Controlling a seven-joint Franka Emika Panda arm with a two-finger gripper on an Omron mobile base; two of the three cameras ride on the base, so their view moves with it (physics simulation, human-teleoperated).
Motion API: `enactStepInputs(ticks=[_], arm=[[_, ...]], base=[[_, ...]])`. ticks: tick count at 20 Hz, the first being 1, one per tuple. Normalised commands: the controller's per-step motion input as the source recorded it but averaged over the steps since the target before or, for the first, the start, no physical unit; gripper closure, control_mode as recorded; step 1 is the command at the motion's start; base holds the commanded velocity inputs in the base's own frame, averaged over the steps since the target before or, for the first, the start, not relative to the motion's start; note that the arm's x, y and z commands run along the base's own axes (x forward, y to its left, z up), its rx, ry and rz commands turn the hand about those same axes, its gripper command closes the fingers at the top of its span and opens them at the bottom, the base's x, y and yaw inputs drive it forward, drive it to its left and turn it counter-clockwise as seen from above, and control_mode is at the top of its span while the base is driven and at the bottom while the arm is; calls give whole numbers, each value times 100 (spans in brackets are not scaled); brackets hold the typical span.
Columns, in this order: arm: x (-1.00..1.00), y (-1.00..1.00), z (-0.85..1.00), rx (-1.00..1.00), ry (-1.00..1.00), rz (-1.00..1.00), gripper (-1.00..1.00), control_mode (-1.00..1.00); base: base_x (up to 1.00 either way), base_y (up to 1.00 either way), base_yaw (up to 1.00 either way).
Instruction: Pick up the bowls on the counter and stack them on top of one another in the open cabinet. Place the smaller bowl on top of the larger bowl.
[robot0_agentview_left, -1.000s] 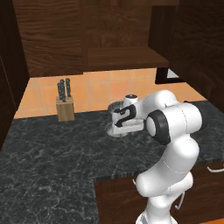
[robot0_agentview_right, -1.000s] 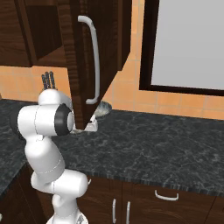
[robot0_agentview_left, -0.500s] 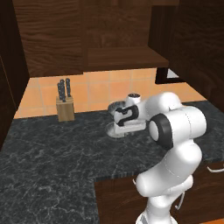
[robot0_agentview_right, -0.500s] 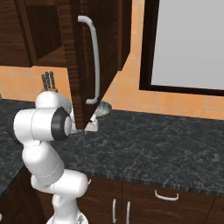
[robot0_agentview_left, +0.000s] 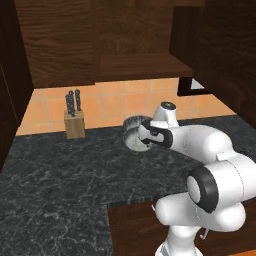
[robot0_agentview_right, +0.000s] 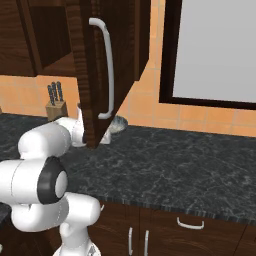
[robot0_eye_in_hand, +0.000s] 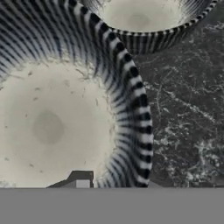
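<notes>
One grey ribbed bowl sits on the marbled counter (robot0_agentview_left: 65, 170) and another is held tilted just above it, below the open cabinet (robot0_agentview_left: 140, 65). In the hand view the near bowl (robot0_eye_in_hand: 48, 127) is very close and the second bowl (robot0_eye_in_hand: 140, 17) lies just beyond it, almost touching. I cannot tell which is wider. My gripper (robot0_eye_in_hand: 114, 183) is closed on the near bowl's rim, one fingertip (robot0_eye_in_hand: 81, 181) inside the bowl. From the left base view the gripper (robot0_agentview_left: 139, 137) is at the front bowl (robot0_agentview_left: 131, 142), the other bowl (robot0_agentview_left: 134, 121) behind it. One bowl (robot0_agentview_right: 118, 125) peeks past the cabinet door.
A wooden knife block (robot0_agentview_left: 74, 120) stands at the back left against the orange tiled wall. The open cabinet door (robot0_agentview_right: 95, 75) with its white handle hangs over the counter and hides my hand in the right base view. A framed window (robot0_agentview_right: 215, 50) is to the right.
My hand has lifted and tilted the near bowl and the elbow has swung out to the right. The other bowl stays where it was.
</notes>
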Motion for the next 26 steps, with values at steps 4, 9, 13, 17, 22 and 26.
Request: enactStepInputs(ticks=[4, 9, 13, 17, 22, 26], arm=[[41, 7, 79, 0, -18, -13, 100, -100], [68, -2, 56, 1, -14, -20, 100, -100], [59, -36, 1, 13, -3, -16, 100, -100], [22, -50, 1, 21, -9, -6, 100, -100], [22, -42, 0, 23, -14, -10, 100, -100], [48, -4, 0, 2, 2, -24, 100, -100]], base=[[0, 0, 0], [0, 0, 0], [0, 0, 0], [0, 0, 0], [0, 0, 0], [0, 0, 0]])
